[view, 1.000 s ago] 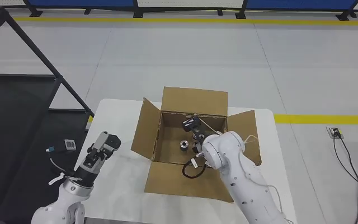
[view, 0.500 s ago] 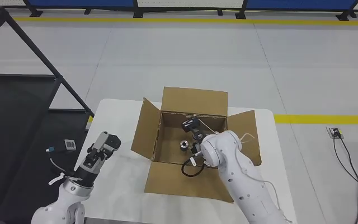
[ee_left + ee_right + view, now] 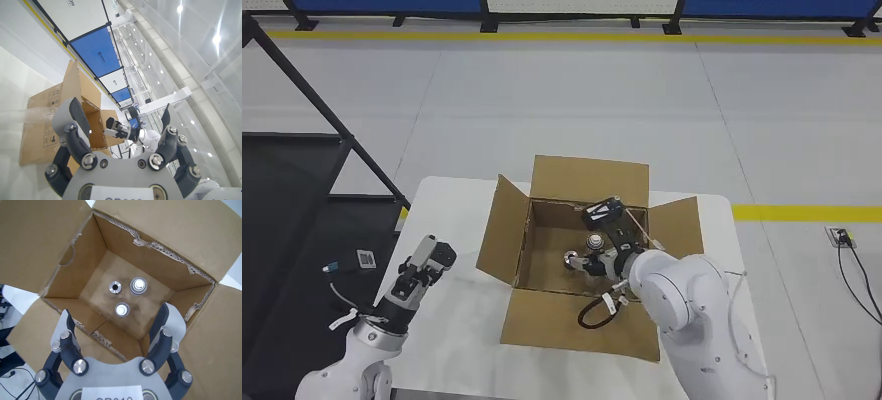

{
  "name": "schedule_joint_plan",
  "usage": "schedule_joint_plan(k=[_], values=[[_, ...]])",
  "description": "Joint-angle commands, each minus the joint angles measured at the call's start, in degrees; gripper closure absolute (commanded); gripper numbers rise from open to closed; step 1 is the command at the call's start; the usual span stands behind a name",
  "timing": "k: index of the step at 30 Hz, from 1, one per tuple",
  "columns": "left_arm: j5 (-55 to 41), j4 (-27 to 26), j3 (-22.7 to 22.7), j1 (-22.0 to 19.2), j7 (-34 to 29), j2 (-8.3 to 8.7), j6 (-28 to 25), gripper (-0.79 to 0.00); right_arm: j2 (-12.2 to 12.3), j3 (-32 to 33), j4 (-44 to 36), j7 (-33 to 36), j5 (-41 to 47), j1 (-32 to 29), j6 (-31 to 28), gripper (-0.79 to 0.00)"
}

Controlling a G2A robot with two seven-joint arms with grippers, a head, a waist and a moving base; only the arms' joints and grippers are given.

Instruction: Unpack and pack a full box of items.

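Note:
An open cardboard box [image 3: 590,178] stands in the middle of the white table [image 3: 457,215], all its flaps folded out. On the box floor stand three upright items: a metal cylinder with a dark hole [image 3: 115,287], a spray can with a white nozzle [image 3: 138,285] and a clear-capped bottle [image 3: 122,309]. My right gripper [image 3: 115,318] hangs open and empty above the box opening, well over the items; from above, the right gripper [image 3: 602,215] is over the middle of the box. My left gripper [image 3: 122,115] is open and empty, to the left of the box [image 3: 56,113]; from above, the left gripper [image 3: 432,255] sits over the table's left part.
A black cable loop [image 3: 594,312] hangs from the right arm over the box's near flap. The torn box rim [image 3: 162,251] runs around the opening. Beyond the table's left edge lies a dark mat [image 3: 282,220] with a black frame strut [image 3: 332,120].
The right arm has swung to the right and its gripper has risen and shifted toward the box's far right corner. The left arm has kept still.

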Motion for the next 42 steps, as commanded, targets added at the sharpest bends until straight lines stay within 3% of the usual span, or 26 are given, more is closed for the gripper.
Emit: schedule_joint_plan(k=[1, 6, 10, 17, 22, 29, 37, 42], values=[[1.4, 0.7, 0.2, -0.8, -1.1, 0.24, 1.8, -0.785, 0.0, 0.1, 0.0, 0.2, -0.3, 0.0, 0.1, -0.785], [5.3, 2.2, 2.3, -2.8, -4.2, 0.75, 4.2, -0.785, 0.0, 0.1, 0.0, 0.2, -0.3, 0.0, 0.1, -0.785], [8.5, 2.6, 5.2, -4.1, -6.2, 1.02, 5.3, -0.785, 0.2, 2.3, -1.2, -4.1, 3.0, -2.3, 1.2, -0.785], [10.7, 1.4, 8.9, -4.4, -7.8, 1.32, 5.5, -0.785, 1.4, 16.9, -4.8, -7.6, 21.5, -7.1, -1.4, -0.785], [11.9, 0.8, 11.8, -5.4, -8.4, 1.46, 6.1, -0.785, 2.7, 27.8, -6.1, -8.0, 32.9, -10.6, -5.4, -0.785], [14.0, 1.9, 16.9, -8.2, -9.6, 1.53, 7.8, -0.785, 4.3, 39.6, -4.8, -7.4, 47.2, -14.0, -6.7, -0.785], [13.0, 6.1, 21.7, -12.4, -12.2, 1.49, 11.4, -0.785, 6.2, 39.4, 3.1, -2.1, 50.2, -10.9, -7.8, -0.785], [14.1, 8.1, 23.8, -13.8, -11.4, 1.48, 12.0, -0.785, 7.3, 36.6, 11.4, 6.2, 61.1, -5.4, -13.4, -0.785]])
